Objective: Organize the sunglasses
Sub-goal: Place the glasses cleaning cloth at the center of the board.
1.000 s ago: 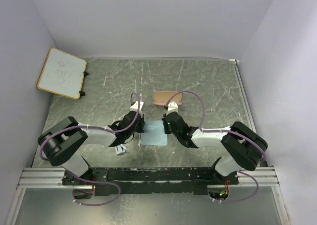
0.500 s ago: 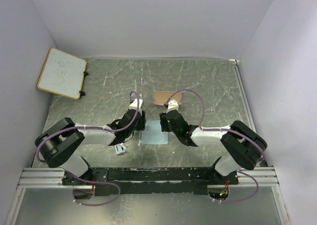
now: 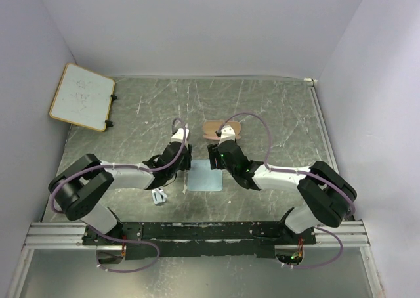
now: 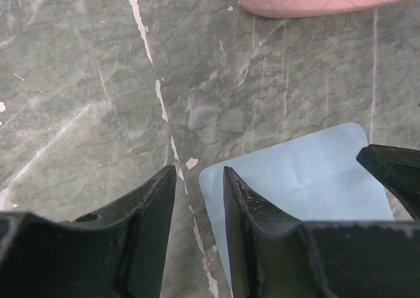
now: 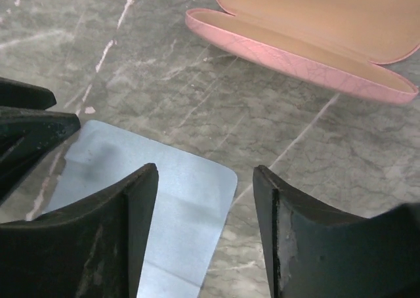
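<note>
We see the small white-framed sunglasses (image 3: 158,195) lying on the green marbled table (image 4: 98,81), just beside the left arm's forearm and to the near left of the light blue-grey rectangular cloth (image 4: 308,180), apart from it; from above they are too small for us to tell whether they are folded. The cloth lies flat between the two arms. The left gripper (image 4: 197,173) hangs over its far left corner with its black fingers parted a little and only bare table and the cloth's edge showing in the gap, so it grips nothing. The right gripper (image 5: 205,173) hangs over the cloth's far right corner with its jaws standing wider apart, likewise holding nothing. Each wrist view catches the other gripper's dark fingertips at its edge, so the two sit close together. Beyond the cloth, the tan-lined pink oblong case (image 5: 289,48) lies open on the table, well apart from the sunglasses. A wood-framed whiteboard (image 3: 82,96) sits at the far left corner.
</note>
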Robot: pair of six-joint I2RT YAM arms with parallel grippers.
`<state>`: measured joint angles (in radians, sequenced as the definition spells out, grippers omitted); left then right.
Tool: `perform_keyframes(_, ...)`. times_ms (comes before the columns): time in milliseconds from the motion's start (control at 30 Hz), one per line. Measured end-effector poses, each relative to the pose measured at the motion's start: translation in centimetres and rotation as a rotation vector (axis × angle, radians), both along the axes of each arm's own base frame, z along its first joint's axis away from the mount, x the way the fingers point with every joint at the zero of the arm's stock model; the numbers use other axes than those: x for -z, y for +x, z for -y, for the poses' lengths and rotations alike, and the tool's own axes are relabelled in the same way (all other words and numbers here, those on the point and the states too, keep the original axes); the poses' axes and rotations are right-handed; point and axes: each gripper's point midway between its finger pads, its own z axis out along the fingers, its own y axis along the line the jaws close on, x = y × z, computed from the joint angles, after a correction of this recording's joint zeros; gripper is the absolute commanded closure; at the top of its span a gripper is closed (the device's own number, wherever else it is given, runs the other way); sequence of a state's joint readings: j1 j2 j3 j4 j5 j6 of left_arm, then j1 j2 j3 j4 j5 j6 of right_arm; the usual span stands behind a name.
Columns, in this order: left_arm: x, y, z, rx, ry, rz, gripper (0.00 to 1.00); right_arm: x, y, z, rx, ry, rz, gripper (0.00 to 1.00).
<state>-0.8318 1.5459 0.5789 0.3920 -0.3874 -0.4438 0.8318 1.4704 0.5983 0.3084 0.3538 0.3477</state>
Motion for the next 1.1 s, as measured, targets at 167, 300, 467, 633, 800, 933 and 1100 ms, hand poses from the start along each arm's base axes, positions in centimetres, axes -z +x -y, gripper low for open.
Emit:
perform_keyframes(167,0.6,0.0,0.2,0.011,0.013,-0.023,0.57,0.1,0.1,0.3,0.002,-0.012,-0.001,0.15)
perform_keyframes(300,0.8,-0.1,0.3,0.02,0.011,-0.031,0.56,-0.3,0.1,0.5,0.008,-0.003,0.008,0.04)
perform_keyframes(467,0.9,-0.2,0.3,0.022,0.013,-0.036,0.57,-1.4,0.4,1.0,0.03,0.028,0.024,0.03)
perform_keyframes(633,0.9,0.0,0.1,0.016,0.011,-0.038,0.57,-1.7,0.8,1.4,0.061,0.058,0.019,0.0)
perform_keyframes(800,0.8,0.1,0.0,0.015,0.005,-0.04,0.41,-1.4,0.8,1.9,0.099,0.064,-0.004,0.0)
perform_keyframes(933,0.4,0.2,0.1,0.011,-0.009,-0.034,0.34,-1.2,0.9,2.2,0.109,0.061,-0.009,0.14)
perform_keyframes(1100,-0.4,0.3,0.0,0.007,-0.028,-0.021,0.46,-1.0,0.9,2.7,0.123,0.034,-0.016,0.25)
